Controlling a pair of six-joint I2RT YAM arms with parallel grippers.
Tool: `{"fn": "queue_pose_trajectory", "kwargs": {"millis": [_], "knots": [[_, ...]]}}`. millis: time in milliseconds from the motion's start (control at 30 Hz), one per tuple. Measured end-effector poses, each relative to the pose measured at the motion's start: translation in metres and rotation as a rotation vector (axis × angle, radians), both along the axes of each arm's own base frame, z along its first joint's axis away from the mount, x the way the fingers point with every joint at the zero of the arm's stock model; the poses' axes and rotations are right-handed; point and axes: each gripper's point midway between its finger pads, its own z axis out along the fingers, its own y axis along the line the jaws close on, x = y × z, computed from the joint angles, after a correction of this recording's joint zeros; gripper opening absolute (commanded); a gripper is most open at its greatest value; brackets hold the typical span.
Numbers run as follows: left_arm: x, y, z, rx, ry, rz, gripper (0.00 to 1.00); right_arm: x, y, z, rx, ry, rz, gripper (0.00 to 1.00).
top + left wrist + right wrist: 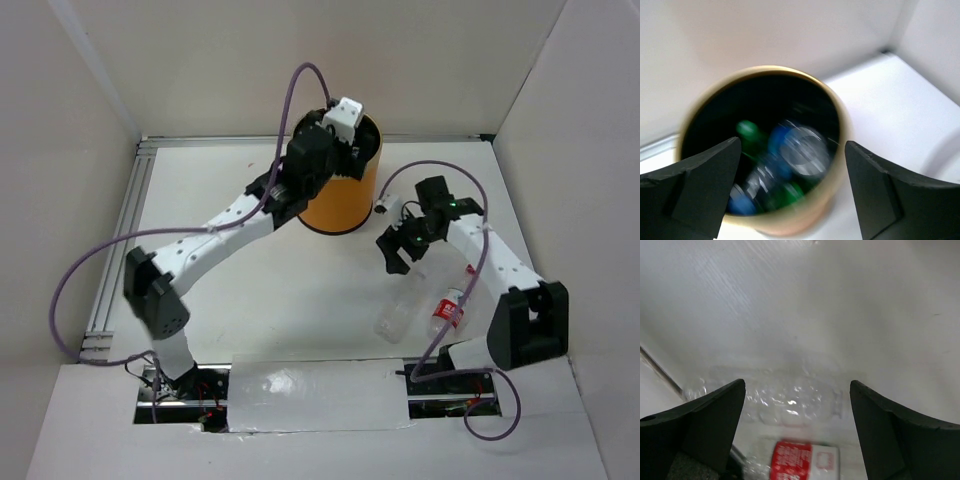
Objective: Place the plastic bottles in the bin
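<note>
Plastic bottles (400, 306) not yet binned: two, lying at 4 o'clock on white desk (250, 300). Clear unlabelled plastic bottle (790, 402) beside red-labelled plastic bottle (802, 460), close together. Likely empty: light, thin-walled, crushable, slick, apt to roll. Best hold: mid-body, across long axis. Right gripper (797, 386) hovers over clear one, fingers spread, empty. Farther, 12 o'clock: tall orange cylindrical bin (340, 207), green, blue-capped and clear bottles inside. Left gripper (790, 147) above its mouth, released, holding nothing.

I count one orange bin (335, 205). Two lie outside the bin: one clear bottle (398, 312) and one red-labelled bottle (448, 314). The bottles inside the bin (802, 150) are too blurred to number.
</note>
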Motion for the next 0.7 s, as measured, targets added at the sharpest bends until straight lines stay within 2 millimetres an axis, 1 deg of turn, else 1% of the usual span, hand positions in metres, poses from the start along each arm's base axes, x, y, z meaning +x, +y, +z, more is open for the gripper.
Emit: {"fn": "queue_pose_trajectory", "kwargs": {"millis": [33,67,100,133,167,200,233,300,333,400,433,500,567,600,633,700], "knots": [[-0.026,-0.005,0.004,0.002,0.010,-0.056,0.90,0.001,-0.001,0.011,0.020,-0.061,0.062,0.89],[-0.047,-0.005,0.005,0.003,0.028,-0.098,0.87,0.002,-0.005,0.021,0.030,-0.122,0.134,0.90],[-0.072,-0.007,0.008,-0.003,0.042,-0.156,0.79,0.001,-0.010,0.032,0.039,-0.204,0.222,0.90],[-0.107,-0.004,0.009,-0.028,0.058,-0.235,0.73,-0.001,-0.017,0.041,0.035,-0.286,0.303,0.92],[-0.119,0.000,0.007,-0.039,0.076,-0.256,0.68,-0.006,-0.023,0.046,0.026,-0.343,0.371,0.93],[-0.141,0.007,0.004,-0.065,0.093,-0.302,0.63,-0.012,-0.030,0.050,0.004,-0.414,0.454,0.94],[-0.157,0.017,-0.004,-0.081,0.116,-0.330,0.65,-0.020,-0.035,0.049,-0.016,-0.453,0.527,0.94],[-0.183,0.027,-0.032,-0.083,0.174,-0.390,0.75,-0.033,-0.033,0.042,-0.018,-0.475,0.648,0.94],[-0.191,0.028,-0.050,-0.077,0.212,-0.414,0.86,-0.037,-0.031,0.038,-0.011,-0.476,0.688,0.94],[-0.205,0.021,-0.082,-0.054,0.288,-0.472,1.00,-0.037,-0.031,0.031,0.012,-0.461,0.720,0.94],[-0.210,0.012,-0.101,-0.033,0.336,-0.502,1.00,-0.035,-0.033,0.027,0.022,-0.447,0.713,0.94],[-0.218,-0.014,-0.145,0.029,0.442,-0.556,1.00,-0.028,-0.040,0.021,0.050,-0.420,0.650,0.94],[-0.228,-0.033,-0.183,0.088,0.530,-0.601,1.00,-0.021,-0.047,0.023,0.062,-0.414,0.574,0.95],[-0.232,-0.044,-0.199,0.113,0.570,-0.622,1.00,-0.012,-0.051,0.028,0.064,-0.425,0.512,0.95],[-0.234,-0.053,-0.211,0.127,0.599,-0.633,1.00,-0.008,-0.052,0.031,0.062,-0.433,0.490,0.95],[-0.239,-0.073,-0.230,0.151,0.657,-0.658,1.00,0.006,-0.058,0.043,0.060,-0.428,0.369,0.96]]}}
